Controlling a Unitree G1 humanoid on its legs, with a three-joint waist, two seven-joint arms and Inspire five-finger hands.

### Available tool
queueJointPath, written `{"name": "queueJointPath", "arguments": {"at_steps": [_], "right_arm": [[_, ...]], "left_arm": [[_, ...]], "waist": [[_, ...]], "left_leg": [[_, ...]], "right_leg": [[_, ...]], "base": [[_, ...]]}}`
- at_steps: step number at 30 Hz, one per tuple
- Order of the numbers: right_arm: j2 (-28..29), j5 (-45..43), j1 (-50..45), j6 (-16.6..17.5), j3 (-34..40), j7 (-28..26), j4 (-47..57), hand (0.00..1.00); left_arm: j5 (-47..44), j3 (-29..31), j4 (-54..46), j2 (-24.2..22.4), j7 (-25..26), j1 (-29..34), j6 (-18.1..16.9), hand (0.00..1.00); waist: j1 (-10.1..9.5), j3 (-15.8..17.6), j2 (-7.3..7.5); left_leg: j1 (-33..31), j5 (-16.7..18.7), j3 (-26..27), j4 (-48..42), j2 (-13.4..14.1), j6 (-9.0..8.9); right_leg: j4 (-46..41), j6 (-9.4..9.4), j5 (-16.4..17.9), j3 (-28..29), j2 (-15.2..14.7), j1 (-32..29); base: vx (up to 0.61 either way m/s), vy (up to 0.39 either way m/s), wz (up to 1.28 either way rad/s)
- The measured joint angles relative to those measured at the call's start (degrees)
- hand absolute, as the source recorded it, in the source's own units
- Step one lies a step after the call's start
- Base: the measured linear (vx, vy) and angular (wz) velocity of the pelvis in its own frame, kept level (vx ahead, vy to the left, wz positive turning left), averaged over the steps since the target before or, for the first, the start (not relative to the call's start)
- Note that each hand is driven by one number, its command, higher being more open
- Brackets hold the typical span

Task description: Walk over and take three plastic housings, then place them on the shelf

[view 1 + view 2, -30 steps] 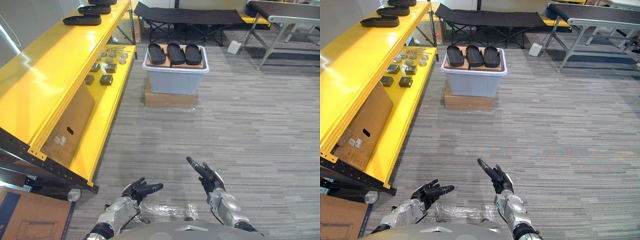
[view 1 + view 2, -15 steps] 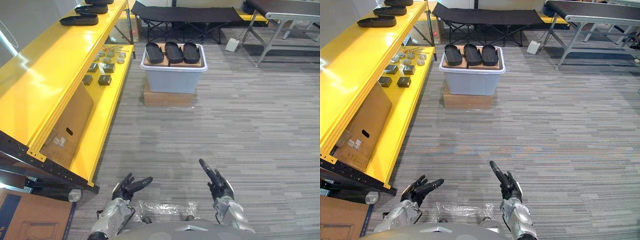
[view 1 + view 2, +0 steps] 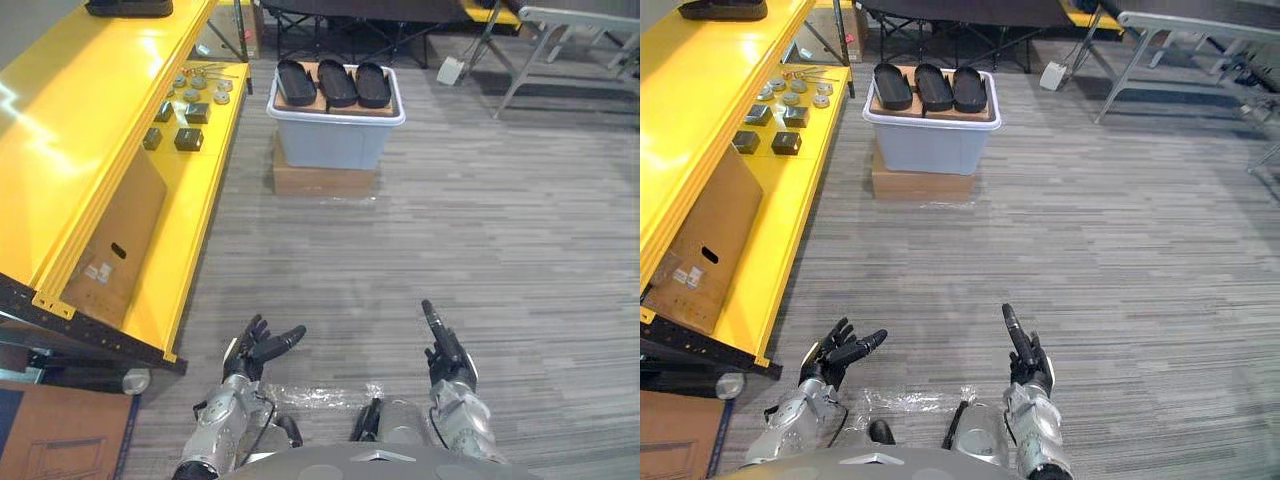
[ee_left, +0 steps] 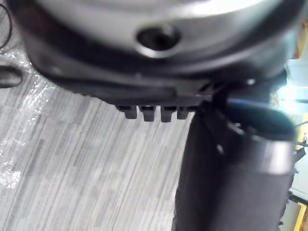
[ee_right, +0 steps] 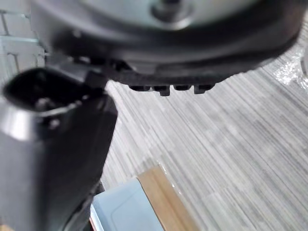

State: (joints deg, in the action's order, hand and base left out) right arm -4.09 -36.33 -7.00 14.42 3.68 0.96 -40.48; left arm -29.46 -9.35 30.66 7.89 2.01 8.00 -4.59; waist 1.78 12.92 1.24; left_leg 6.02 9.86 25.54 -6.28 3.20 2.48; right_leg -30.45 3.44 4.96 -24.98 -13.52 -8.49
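Heading over, square up to the plastic housings (image 3: 337, 83) on the grey bin (image 3: 335, 145); left hand (image 3: 247, 353), right hand (image 3: 445, 357) both open, empty.

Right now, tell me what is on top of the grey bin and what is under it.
Three black plastic housings lie side by side on a brown board across the bin's top. Under it is a cardboard box. The board covers the bin's inside.

Grey floor (image 3: 500, 230): carton (image 3: 325, 181) under bin (image 3: 335, 145). Yellow shelf (image 3: 90, 130): small parts (image 3: 187, 139), cardboard sheet (image 3: 115, 240).
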Motion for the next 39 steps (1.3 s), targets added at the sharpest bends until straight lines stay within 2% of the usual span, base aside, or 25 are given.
{"name": "queueJointPath", "arguments": {"at_steps": [2,4,7,8,9,10,11,12,13,16,18,21,23,24,25,26,27,28,29,30,33,35,36,37,39], "right_arm": [[-0.1,0.0,-0.7,0.5,1.1,0.0,1.0,1.00],[0.0,0.1,-1.9,0.7,1.5,-0.1,1.0,1.00],[0.1,1.8,-4.0,0.7,0.6,-0.8,1.1,1.00],[0.0,2.4,-4.4,0.7,0.3,-1.3,1.1,1.00],[-0.9,2.5,-4.1,0.7,0.2,-2.1,0.8,1.00],[-2.7,3.5,-4.3,0.6,0.1,-2.7,1.1,1.00],[-3.3,3.6,-4.0,0.6,0.1,-2.8,1.2,1.00],[-4.4,4.8,-2.8,0.4,0.1,-3.0,1.3,1.00],[-4.9,6.1,-2.5,-0.1,0.0,-3.3,1.6,1.00],[-5.1,9.5,-2.3,-0.4,-0.6,-3.3,2.2,1.00],[-5.4,11.4,-0.8,-0.4,-2.3,-3.4,3.3,1.00],[-5.2,12.7,2.1,-0.4,-4.2,-3.4,3.1,1.00],[-5.2,12.8,1.7,-0.4,-5.1,-3.4,3.1,1.00],[-5.4,12.8,1.3,-0.4,-6.0,-3.4,3.1,1.00],[-5.3,12.8,1.2,-0.5,-6.6,-3.4,2.9,1.00],[-4.9,12.8,1.1,-0.7,-6.9,-3.3,2.8,1.00],[-4.1,12.8,1.0,-0.8,-7.8,-2.9,2.6,1.00],[-4.0,12.8,1.2,-0.8,-8.2,-2.8,2.5,1.00],[-4.1,12.8,2.0,-0.8,-8.8,-2.7,2.4,1.00],[-3.8,12.9,2.3,-1.2,-9.6,-2.1,2.2,1.00],[-2.8,13.0,3.4,-1.2,-12.6,-0.9,2.0,1.00],[-2.6,13.2,4.6,-1.2,-14.0,-0.6,2.4,1.00],[-2.6,13.5,5.3,-1.2,-13.9,-0.6,2.9,1.00],[-2.7,13.5,5.7,-1.2,-13.8,-0.6,3.0,1.00],[-2.8,13.6,4.6,-1.2,-13.3,-0.6,2.9,1.00]], "left_arm": [[0.9,-1.0,-0.4,-0.1,0.3,-1.5,0.0,1.00],[0.9,-1.7,-2.0,-0.1,0.1,-1.5,0.0,1.00],[0.7,-2.0,-2.0,0.4,0.3,0.3,-0.1,1.00],[0.2,-2.2,-2.0,1.2,0.6,1.1,-0.2,1.00],[-0.7,-2.1,-1.3,0.8,0.8,1.4,-0.1,1.00],[-2.5,-2.4,-1.1,-0.2,1.3,3.2,0.0,1.00],[-3.2,-2.7,-1.2,-0.6,1.3,3.4,0.0,1.00],[-5.0,-2.9,-1.3,-1.4,1.1,3.4,-0.1,1.00],[-6.3,-2.7,-1.4,-1.8,1.0,3.3,-0.1,1.00],[-6.9,-1.2,-2.4,-3.0,0.8,3.3,-0.2,1.00],[-6.9,-0.8,-5.0,-2.9,0.4,3.4,-0.4,1.00],[-6.9,-0.8,-6.3,-3.2,0.5,3.7,-1.0,1.00],[-6.9,-0.9,-5.7,-3.7,0.6,4.3,-1.0,1.00],[-6.9,-0.9,-5.4,-3.9,0.6,4.6,-1.1,1.00],[-6.9,-0.4,-5.2,-3.9,0.6,4.5,-1.2,1.00],[-6.8,0.5,-5.4,-3.8,0.6,4.5,-1.4,1.00],[-6.5,1.4,-5.4,-3.3,1.0,3.9,-1.4,1.00],[-6.5,1.7,-5.3,-3.2,1.1,3.4,-1.4,1.00],[-6.4,2.3,-5.4,-3.5,1.1,2.6,-1.3,1.00],[-5.8,2.4,-6.1,-3.6,1.1,2.2,-1.3,1.00],[-5.9,2.9,-7.9,-3.3,1.2,2.1,-1.9,1.00],[-5.9,2.6,-9.2,-3.0,1.5,1.0,-2.8,1.00],[-6.0,2.1,-9.3,-2.6,1.6,-0.8,-3.0,1.00],[-6.3,1.7,-9.1,-2.1,1.6,-1.9,-3.0,1.00],[-6.7,1.2,-7.9,-1.5,1.5,-3.0,-3.1,1.00]], "waist": [[-0.06,1.0,-1.19],[-0.03,1.8,-2.25],[-0.07,0.7,-0.21],[-0.11,-0.2,0.71],[-0.26,-0.7,0.15],[-0.62,-2.6,-3.24],[-0.65,-3.0,-4.43],[-0.42,-2.9,-6.44],[-0.28,-2.1,-7.00],[-1.74,-1.0,-5.86],[-2.17,-0.3,-4.71],[-3.31,0.8,-3.52],[-3.53,0.8,-3.91],[-3.93,0.6,-4.19],[-4.83,0.5,-3.46],[-5.15,0.0,-1.39],[-5.14,-1.1,2.04],[-5.12,-1.4,3.23],[-5.30,-1.4,3.77],[-5.25,-1.2,3.46],[-5.73,-0.5,1.52],[-6.01,-0.6,-0.34],[-6.00,-0.4,-1.12],[-5.89,-0.2,-1.58],[-4.96,0.1,-1.71]], "left_leg": [[-0.6,0.9,-0.7,-1.9,2.4,-0.18],[0.8,1.4,-1.3,-2.8,4.0,-2.05],[3.5,4.4,-1.8,-5.8,3.4,-4.89],[3.1,8.0,-2.2,-9.7,3.4,-6.45],[3.3,11.1,-2.4,-12.9,5.2,-7.60],[3.3,12.3,-1.9,-15.6,8.6,-9.53],[2.3,12.2,-1.9,-18.0,9.8,-9.16],[-4.1,8.4,-2.2,-33.4,15.1,-6.57],[-7.8,8.5,-4.6,-41.7,17.1,-6.68],[-12.1,8.9,-7.1,-44.1,13.6,-7.01],[-15.8,8.3,-6.7,-32.0,8.7,-6.23],[-19.4,-2.6,-9.7,-8.2,5.3,-7.61],[-19.4,-7.9,-12.5,-4.2,5.5,-7.95],[-19.0,-8.1,-12.9,-5.0,5.8,-7.76],[-19.1,-11.4,-12.9,-9.1,5.2,-4.90],[-19.5,-11.3,-12.2,-11.9,3.5,-4.05],[-19.2,-8.8,-11.1,-13.2,0.3,-1.74],[-19.2,-7.8,-10.9,-13.3,-1.2,-0.85],[-18.7,-6.7,-10.7,-13.9,-2.6,1.38],[-16.4,-5.5,-10.7,-13.6,-2.9,2.04],[-9.5,-3.2,-11.8,-11.7,-1.7,2.17],[-6.9,-2.1,-12.5,-9.3,-0.4,1.56],[-6.3,-1.3,-13.3,-8.6,0.1,1.28],[-5.8,-0.5,-14.3,-8.7,0.4,1.13],[-4.4,1.6,-16.6,-10.0,0.6,-0.22]], "right_leg": [[0.8,0.15,1.2,0.1,2.0,-0.1],[3.1,0.43,1.4,0.0,2.3,-2.3],[5.8,-1.25,0.3,0.4,0.3,-2.2],[5.7,-2.59,0.0,0.3,0.3,-2.5],[4.0,-5.02,1.3,0.8,1.2,-2.3],[4.7,-5.00,4.0,0.1,4.4,-1.5],[5.1,-5.15,4.5,0.0,5.4,-1.1],[8.2,-6.04,5.0,-0.2,8.2,1.8],[11.5,-7.31,3.8,-0.5,10.0,5.3],[16.7,-7.72,3.4,0.1,10.7,12.5],[20.5,-7.49,3.2,1.4,10.9,16.1],[22.6,-5.40,3.8,4.4,11.2,19.5],[22.3,-2.42,6.3,5.9,11.6,22.3],[21.4,-2.26,8.9,6.9,11.5,23.6],[18.0,-0.92,13.0,8.1,9.5,24.1],[15.3,0.13,16.1,8.3,6.7,23.7],[11.2,1.92,17.7,7.9,2.5,23.2],[6.5,2.06,18.0,7.5,0.5,21.4],[-6.2,1.89,14.7,5.8,-3.8,15.5],[-15.9,1.01,9.5,4.9,-6.5,12.1],[-18.5,-0.52,13.0,2.0,-6.5,8.9],[-10.4,-0.84,13.2,0.7,-3.6,4.5],[-3.2,0.08,12.4,1.8,-1.7,1.0],[2.8,2.21,10.6,3.7,-0.2,-1.3],[15.1,3.73,3.0,8.0,1.2,-2.8]], "base": [[0.11,-0.038,0.09],[0.22,-0.073,0.22],[0.28,-0.191,0.27],[0.30,-0.330,0.15],[0.38,-0.364,-0.09],[0.38,-0.262,-0.20],[0.48,-0.269,-0.22],[0.42,-0.238,-0.03],[0.39,-0.254,0.00],[0.35,-0.142,-0.22],[0.40,-0.108,-0.36],[0.37,0.004,-0.52],[0.33,0.122,-0.44],[0.44,0.304,-0.63],[0.37,0.296,-0.55],[0.49,0.356,-0.34],[0.48,0.210,-0.04],[0.50,0.201,0.15],[0.62,0.243,0.23],[0.50,0.231,0.21],[0.42,0.138,0.08],[0.38,0.068,0.06],[0.29,0.001,0.20],[0.34,-0.047,0.45],[0.26,-0.098,0.72]]}}
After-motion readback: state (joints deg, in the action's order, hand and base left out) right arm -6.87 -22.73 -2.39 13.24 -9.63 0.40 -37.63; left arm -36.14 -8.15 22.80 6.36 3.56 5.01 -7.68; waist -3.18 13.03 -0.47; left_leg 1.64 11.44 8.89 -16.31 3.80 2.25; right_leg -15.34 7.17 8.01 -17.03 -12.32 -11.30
